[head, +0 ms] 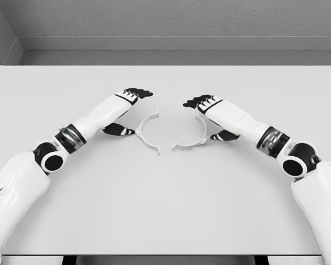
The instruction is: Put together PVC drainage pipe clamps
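Observation:
Two white half-ring clamp pieces lie on the white table [165, 210] near its middle, their open sides facing each other. The left clamp half [146, 134] curves beside my left hand [133, 95]; the hand's black fingers stretch out just above and behind it, and its thumb [119, 130] rests at the piece's left tab. The right clamp half [194, 139] sits by my right hand [201, 101], whose fingers are likewise extended, thumb [224, 136] near the piece's right end. Neither hand holds anything. A gap separates the two halves.
A grey wall and floor strip run behind the table's far edge [165, 66]. Both forearms lie low over the tabletop, angled inward from the lower corners.

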Robot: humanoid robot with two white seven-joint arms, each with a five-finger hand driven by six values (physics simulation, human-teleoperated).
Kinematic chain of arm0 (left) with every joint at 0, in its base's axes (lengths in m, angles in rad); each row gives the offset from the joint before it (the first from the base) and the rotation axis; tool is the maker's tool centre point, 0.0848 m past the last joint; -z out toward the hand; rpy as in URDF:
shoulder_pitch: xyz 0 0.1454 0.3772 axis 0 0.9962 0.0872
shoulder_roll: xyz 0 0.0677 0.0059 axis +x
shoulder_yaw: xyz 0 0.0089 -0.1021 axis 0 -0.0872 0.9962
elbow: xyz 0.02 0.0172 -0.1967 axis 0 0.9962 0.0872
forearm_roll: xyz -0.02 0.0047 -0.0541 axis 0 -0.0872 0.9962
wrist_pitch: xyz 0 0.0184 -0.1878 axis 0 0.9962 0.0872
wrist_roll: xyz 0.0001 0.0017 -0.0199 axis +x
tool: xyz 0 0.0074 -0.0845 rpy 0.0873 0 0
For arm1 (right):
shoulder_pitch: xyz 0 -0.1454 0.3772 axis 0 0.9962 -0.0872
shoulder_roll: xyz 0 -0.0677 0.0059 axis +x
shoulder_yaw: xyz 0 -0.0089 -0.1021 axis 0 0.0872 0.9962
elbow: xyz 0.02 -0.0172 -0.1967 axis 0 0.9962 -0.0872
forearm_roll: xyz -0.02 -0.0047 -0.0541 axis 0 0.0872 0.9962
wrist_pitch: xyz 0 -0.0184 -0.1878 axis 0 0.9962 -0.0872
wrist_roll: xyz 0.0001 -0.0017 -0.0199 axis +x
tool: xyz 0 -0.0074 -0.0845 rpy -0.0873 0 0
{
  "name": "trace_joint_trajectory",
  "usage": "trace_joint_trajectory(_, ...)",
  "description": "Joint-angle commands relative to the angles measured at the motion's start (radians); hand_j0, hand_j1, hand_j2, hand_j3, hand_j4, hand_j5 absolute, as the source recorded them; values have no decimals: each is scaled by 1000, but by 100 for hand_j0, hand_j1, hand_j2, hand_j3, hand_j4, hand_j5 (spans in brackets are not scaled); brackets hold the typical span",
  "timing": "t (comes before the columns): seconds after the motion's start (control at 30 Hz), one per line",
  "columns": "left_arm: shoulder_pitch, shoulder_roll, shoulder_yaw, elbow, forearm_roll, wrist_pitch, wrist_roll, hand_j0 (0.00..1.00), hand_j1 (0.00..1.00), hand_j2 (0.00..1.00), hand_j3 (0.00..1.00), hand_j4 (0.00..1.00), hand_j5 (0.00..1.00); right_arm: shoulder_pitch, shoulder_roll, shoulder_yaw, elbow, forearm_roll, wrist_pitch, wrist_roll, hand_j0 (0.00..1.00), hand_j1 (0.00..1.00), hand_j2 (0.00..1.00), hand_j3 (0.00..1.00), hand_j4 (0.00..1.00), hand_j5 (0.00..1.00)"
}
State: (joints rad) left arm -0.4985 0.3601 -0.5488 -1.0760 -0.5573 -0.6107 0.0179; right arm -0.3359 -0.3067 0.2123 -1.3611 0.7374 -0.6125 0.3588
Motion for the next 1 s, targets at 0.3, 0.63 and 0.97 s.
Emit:
trace_joint_trajectory(0.3, 5, -27, 1, -5, -10, 0, 1, 100, 100, 100, 100, 100, 100, -101, 11, -1, 119, -4, 2, -4, 100, 100, 100, 100, 100, 100)
trace_joint_trajectory(0.63, -9, 17, 20, 4, -1, 0, 1, 100, 100, 100, 100, 100, 100, -163, 63, 10, 203, 23, 2, -4, 100, 100, 100, 100, 100, 100)
trace_joint_trajectory(0.97, -20, 39, 26, 13, 4, 0, 2, 100, 100, 100, 100, 100, 100, -232, 83, 12, 324, 37, 2, -6, 100, 100, 100, 100, 100, 100)
